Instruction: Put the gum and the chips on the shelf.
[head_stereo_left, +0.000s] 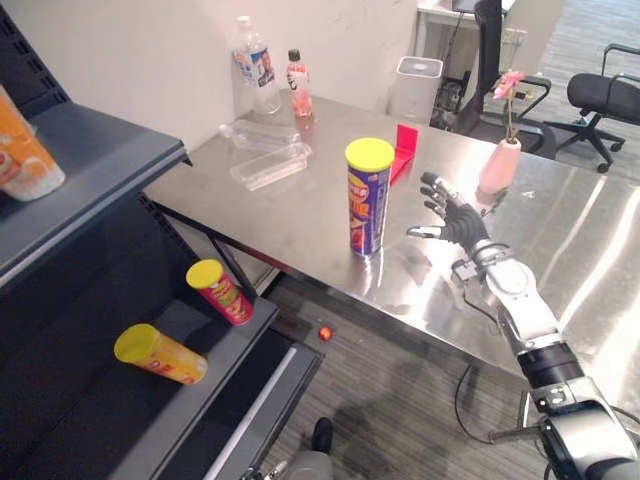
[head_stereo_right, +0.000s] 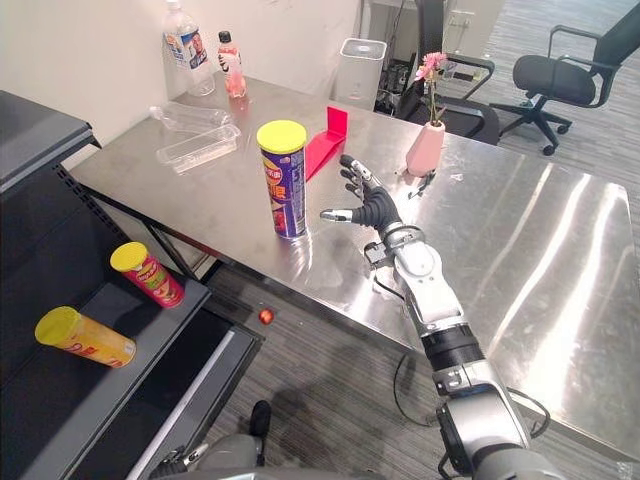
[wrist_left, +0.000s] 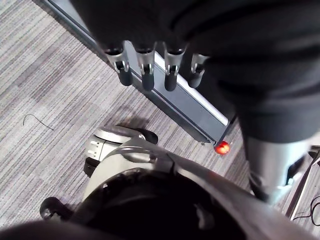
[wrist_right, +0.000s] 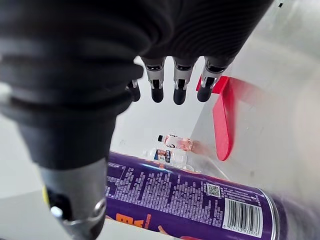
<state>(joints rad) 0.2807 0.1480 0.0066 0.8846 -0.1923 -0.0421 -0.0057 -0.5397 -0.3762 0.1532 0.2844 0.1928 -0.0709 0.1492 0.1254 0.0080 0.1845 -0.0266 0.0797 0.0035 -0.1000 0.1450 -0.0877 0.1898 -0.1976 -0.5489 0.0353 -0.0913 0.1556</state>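
Orange pack on top shelf: cut off by left edge, can't tell what it is. Red stand on table: near end partly hidden behind purple chips can. Rt wrist view: can runs off bottom edge, one end behind right robot hand thumb.

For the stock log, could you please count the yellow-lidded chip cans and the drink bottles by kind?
Yellow-lidded cylindrical chip cans: 3 (purple can, red can, yellow can)
Plastic drink bottles: 3 (two clear bottles, pink bottle)
Total: 6

White wall, grey striped carpet; steel table, black office chairs behind
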